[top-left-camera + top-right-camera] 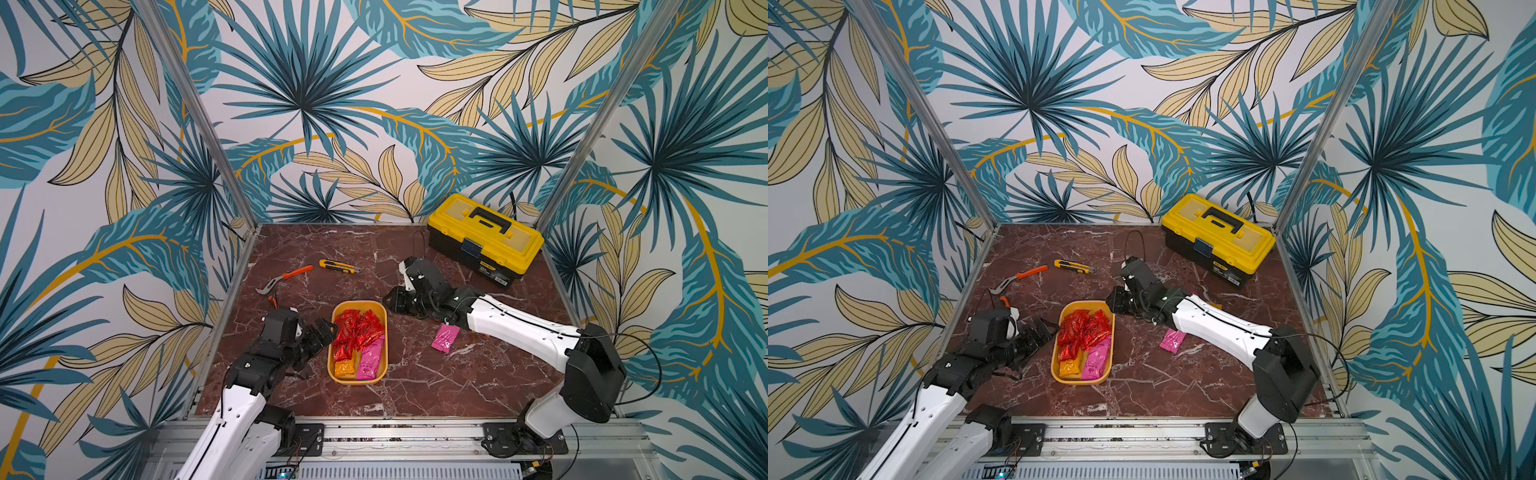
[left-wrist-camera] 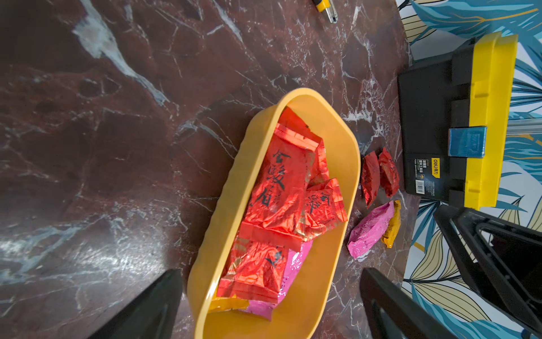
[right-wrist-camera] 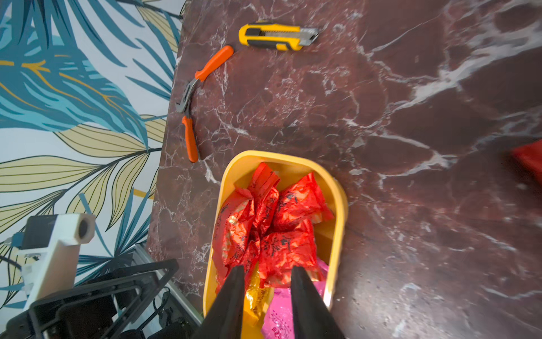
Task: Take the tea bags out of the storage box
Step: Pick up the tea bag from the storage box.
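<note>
Both top views show storage box [image 1: 358, 306] lying lengthwise, near-to-far.

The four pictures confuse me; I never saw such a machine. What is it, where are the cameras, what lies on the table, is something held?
A robot's left arm and right arm work at a marble table. Two pictures look down from above; two come from wrist cameras. The yellow storage box holds tea bags; a pink bag lies outside. A toolbox, utility knife and pliers lie apart. The left fingers stand wide open, empty. The right fingers stand narrower at the box; whether they grip cannot be told.
</note>
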Tool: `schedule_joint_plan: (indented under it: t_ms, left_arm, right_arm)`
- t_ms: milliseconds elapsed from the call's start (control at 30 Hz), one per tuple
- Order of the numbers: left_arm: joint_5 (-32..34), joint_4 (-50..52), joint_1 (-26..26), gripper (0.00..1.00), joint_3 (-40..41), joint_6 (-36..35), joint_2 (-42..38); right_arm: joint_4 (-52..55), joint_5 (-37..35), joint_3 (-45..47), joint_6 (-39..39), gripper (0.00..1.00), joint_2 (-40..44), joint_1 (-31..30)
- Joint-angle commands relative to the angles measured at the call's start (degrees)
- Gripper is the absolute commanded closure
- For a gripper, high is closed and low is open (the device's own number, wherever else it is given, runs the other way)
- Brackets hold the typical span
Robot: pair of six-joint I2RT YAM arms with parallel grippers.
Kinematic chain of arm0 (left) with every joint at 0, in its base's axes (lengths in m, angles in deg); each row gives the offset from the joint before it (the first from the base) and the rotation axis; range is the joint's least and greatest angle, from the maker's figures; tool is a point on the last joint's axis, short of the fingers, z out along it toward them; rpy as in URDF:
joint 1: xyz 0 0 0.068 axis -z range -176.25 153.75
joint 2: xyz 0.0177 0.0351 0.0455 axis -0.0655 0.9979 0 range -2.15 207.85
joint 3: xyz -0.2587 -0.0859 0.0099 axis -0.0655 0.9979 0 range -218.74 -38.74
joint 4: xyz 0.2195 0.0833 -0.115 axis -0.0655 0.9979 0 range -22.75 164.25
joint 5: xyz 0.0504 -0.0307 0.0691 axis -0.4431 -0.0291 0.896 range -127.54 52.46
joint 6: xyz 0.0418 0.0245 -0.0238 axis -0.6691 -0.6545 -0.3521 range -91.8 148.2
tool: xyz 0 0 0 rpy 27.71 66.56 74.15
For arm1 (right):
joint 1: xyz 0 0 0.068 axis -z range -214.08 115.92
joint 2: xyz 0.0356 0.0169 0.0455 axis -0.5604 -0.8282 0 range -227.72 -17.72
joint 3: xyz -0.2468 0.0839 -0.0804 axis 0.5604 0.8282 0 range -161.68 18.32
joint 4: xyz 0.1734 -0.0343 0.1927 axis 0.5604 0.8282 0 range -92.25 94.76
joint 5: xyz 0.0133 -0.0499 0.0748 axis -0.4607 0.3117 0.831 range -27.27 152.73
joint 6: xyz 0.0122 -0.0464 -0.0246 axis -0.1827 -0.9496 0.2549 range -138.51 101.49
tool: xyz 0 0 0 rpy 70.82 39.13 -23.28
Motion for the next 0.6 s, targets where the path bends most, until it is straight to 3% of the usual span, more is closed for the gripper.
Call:
schedule_joint_plan:
  t_ms: [0,300,567]
  left_arm:
    - [-0.61,-0.87,-0.8,0.0,2.42,1.08,-2.23]
    - [0.76,5.12,-1.33,0.0,3.91,2.13,-9.14]
    - [1.14,8.11,-1.27,0.0,4.43,3.19,-13.14]
  right_arm:
    - [-4.13,3.19,-2.08,2.46,0.67,-3.89,-2.18]
    - [-7.87,6.96,-6.84,6.11,0.56,-12.79,-5.04]
    - [-8.95,7.01,-7.16,7.74,0.59,-15.72,-6.36]
